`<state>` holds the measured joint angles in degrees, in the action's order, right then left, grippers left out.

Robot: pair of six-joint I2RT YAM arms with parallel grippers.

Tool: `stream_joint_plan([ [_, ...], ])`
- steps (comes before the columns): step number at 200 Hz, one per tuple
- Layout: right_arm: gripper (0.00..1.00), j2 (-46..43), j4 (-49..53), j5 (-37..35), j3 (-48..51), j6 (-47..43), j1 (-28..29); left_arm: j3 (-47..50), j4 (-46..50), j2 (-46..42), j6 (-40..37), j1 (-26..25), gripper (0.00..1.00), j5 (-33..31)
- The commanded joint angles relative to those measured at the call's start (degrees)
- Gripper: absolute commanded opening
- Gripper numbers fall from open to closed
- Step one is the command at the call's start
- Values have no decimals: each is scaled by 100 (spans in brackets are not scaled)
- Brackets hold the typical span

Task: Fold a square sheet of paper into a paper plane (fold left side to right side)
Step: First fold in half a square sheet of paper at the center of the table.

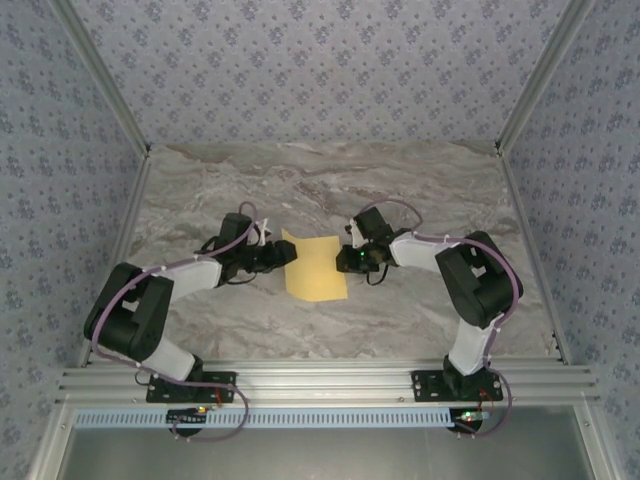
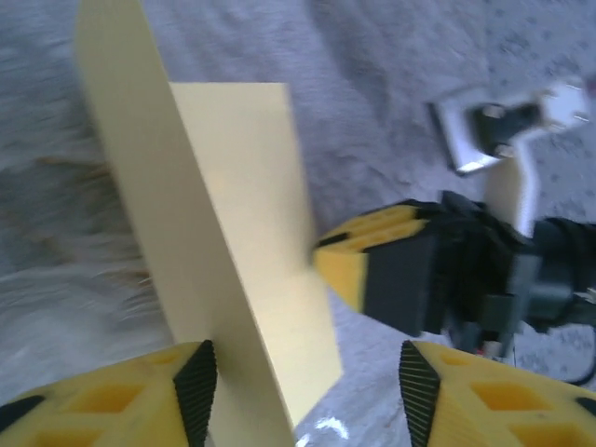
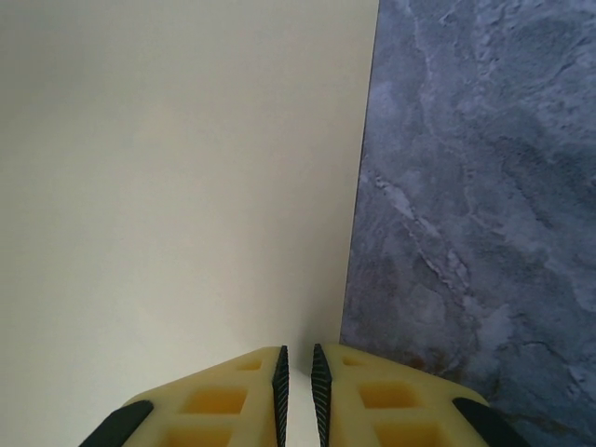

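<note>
The square sheet of paper [image 1: 315, 268] lies mid-table, mustard-yellow, between both grippers. In the left wrist view its left side [image 2: 140, 168] stands up off the table as a flap while the rest [image 2: 265, 242] lies flat. My left gripper [image 2: 307, 396] is open, its jaws wide apart, and the raised flap leans by the left pad [image 2: 196, 391]. My left gripper [image 1: 285, 252] sits at the sheet's left edge. My right gripper [image 3: 300, 391] is shut on the sheet [image 3: 186, 186] at its right edge, pads resting on top of the paper. The right gripper [image 1: 350, 258] shows its yellow fingers [image 2: 372, 251] at the sheet's right edge.
The grey marble table [image 1: 330, 180] stretches behind and to both sides of the sheet. An aluminium rail [image 1: 320, 385] runs along the near edge with both arm bases on it. Patterned walls close in the back and sides.
</note>
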<state>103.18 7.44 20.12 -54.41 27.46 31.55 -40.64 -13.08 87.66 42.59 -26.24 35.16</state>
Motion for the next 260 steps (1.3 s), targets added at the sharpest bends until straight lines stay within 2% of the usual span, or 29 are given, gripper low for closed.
stream_joint_plan([
  [1, 18, 124, 186, -222, 202, -6, 33, -421, -278, 160, 57, -267, 63, 200],
  [48, 23, -533, -653, 730, 630, 251, -375, -735, -591, 781, 247, -529, 67, 193],
  [78, 36, -1049, -1147, 1161, 905, 550, -693, -848, -589, 969, 233, -642, 63, 154],
  [108, 47, -1051, -2244, 1767, 1092, 1323, -761, -868, -532, 1068, 218, -688, 52, 41],
  [130, 48, -774, -2914, 2033, 1049, 1780, -697, -882, -557, 1128, 240, -724, 41, -15],
  [147, 48, -569, -2964, 2033, 906, 1851, -603, -884, -539, 1157, 247, -742, 34, -53],
  [166, 47, -394, -3018, 2005, 836, 1901, -523, -883, -541, 1159, 255, -742, 29, -79],
  [179, 46, -288, -2980, 1959, 786, 1901, -477, -871, -561, 1153, 261, -748, 27, -84],
  [190, 40, -197, -2951, 1952, 765, 1918, -458, -858, -561, 1135, 266, -749, 26, -86],
  [221, 14, -133, -2809, 1872, 741, 1824, -490, -858, -399, 1005, 196, -746, 25, -198],
  [237, 5, -169, -2445, 1717, 675, 1583, -525, -850, -133, 839, 58, -742, 32, -401],
  [260, 2, -175, -1626, 1354, 443, 1098, -544, -863, 496, 539, -234, -734, 45, -906],
])
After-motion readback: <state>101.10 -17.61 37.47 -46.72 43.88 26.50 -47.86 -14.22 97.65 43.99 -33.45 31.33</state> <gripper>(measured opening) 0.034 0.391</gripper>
